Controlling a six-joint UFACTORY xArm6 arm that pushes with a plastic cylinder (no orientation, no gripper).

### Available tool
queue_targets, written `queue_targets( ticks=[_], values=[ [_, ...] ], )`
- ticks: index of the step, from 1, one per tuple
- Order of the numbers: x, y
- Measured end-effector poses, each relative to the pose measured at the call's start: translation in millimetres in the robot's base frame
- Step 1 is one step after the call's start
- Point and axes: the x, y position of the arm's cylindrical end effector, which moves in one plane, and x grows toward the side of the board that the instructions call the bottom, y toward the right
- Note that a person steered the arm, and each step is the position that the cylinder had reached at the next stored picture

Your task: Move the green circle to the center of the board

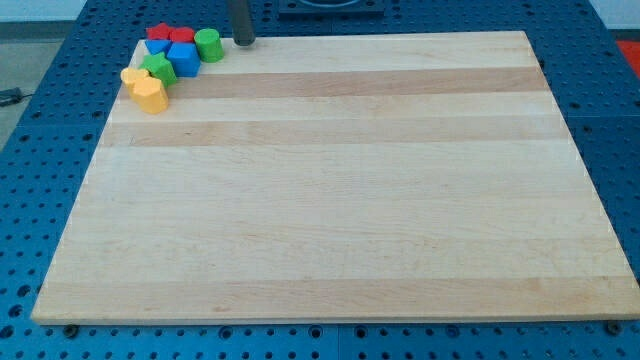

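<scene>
The green circle [208,44], a short green cylinder, stands near the board's top left corner, at the right end of a tight cluster of blocks. My tip [242,42] rests at the board's top edge, a short way to the view's right of the green circle and apart from it. The wooden board [340,200] fills most of the view.
The cluster at the top left also holds two red blocks [170,36], a blue block [184,59] with a smaller blue one [156,47] beside it, a green star-like block [158,68] and two yellow blocks [146,90]. A blue pegboard table [50,120] surrounds the board.
</scene>
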Motion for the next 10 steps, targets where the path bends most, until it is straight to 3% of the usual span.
queue_targets(
  ticks=[2, 10],
  values=[
    [-0.4, -32.3],
    [16.4, -54.9]
  ],
)
